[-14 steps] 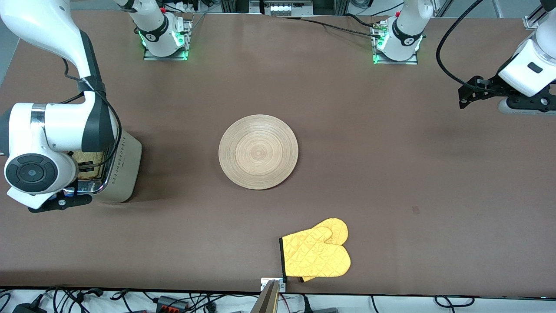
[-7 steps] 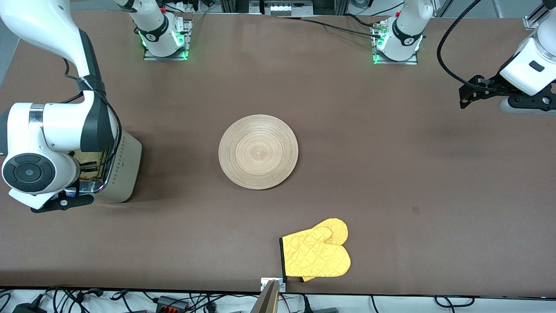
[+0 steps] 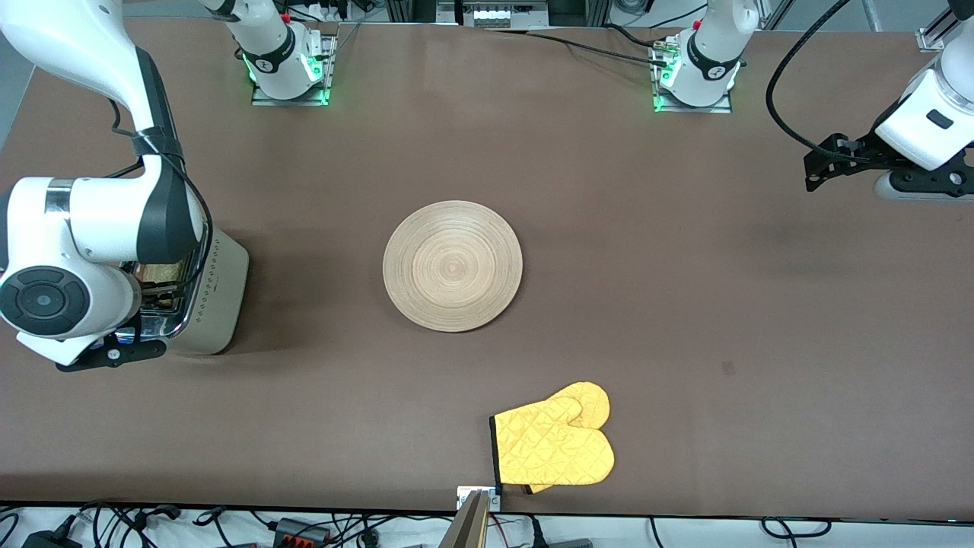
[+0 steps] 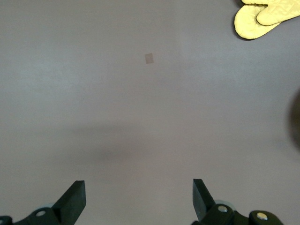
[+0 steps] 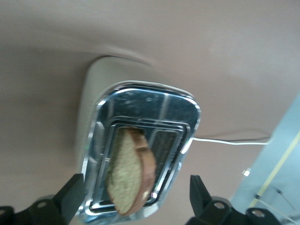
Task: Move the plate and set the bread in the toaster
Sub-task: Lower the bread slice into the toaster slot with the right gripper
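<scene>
**Bread released into the toaster slot**

Since the earlier frame the right arm has drawn slightly upward and its fingers have parted. The right gripper (image 5: 133, 199) hangs over the toaster (image 3: 209, 297), jaws apart, holding nothing. The bread (image 5: 129, 171) stands upright in one slot, its top protruding. The plate (image 3: 453, 266) lies mid-table; an oven mitt (image 3: 555, 444) lies nearer the camera. The left gripper (image 4: 138, 199) waits, spread open, over bare table (image 3: 685, 304).

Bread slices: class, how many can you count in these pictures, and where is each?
1. The bread stands in a slot of the toaster at the right arm's end of the table, its top sticking out. Nothing shows whether the second slot holds another.
</scene>
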Available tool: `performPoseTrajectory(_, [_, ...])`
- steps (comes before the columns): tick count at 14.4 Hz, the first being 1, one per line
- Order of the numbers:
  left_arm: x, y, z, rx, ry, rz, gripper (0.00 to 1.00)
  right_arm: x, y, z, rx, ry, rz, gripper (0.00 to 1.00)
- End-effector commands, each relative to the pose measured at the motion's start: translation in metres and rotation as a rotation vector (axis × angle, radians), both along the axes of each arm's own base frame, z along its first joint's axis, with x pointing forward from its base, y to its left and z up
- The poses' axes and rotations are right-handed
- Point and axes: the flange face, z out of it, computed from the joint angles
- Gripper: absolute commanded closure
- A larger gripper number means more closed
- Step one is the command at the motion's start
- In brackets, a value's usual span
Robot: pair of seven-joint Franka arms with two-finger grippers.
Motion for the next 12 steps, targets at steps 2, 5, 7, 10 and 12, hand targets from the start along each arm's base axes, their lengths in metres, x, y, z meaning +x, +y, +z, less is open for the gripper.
performPoseTrajectory(2, [0.003,-0.001,0.001,-0.003,0.006,0.01,0.0,-0.013,-0.005,0.075,0.158,-0.095,-0.061,0.0])
performPoseTrajectory(5, [0.003,-0.002,0.001,-0.003,0.006,0.009,0.0,-0.013,-0.008,0.111,0.277,-0.167,-0.08,0.0])
performPoseTrajectory(7, [0.003,-0.002,0.001,-0.003,0.006,0.009,0.0,-0.01,0.003,0.124,0.29,-0.211,-0.057,0.0])
performPoseTrajectory(10, [0.003,-0.002,0.001,-0.004,0.005,0.009,0.0,-0.004,-0.001,0.126,0.404,-0.248,-0.08,0.0])
performPoseTrajectory(12, [0.003,0.0,0.001,-0.003,0.006,0.013,0.0,-0.005,-0.021,0.125,0.447,-0.24,-0.12,0.0])
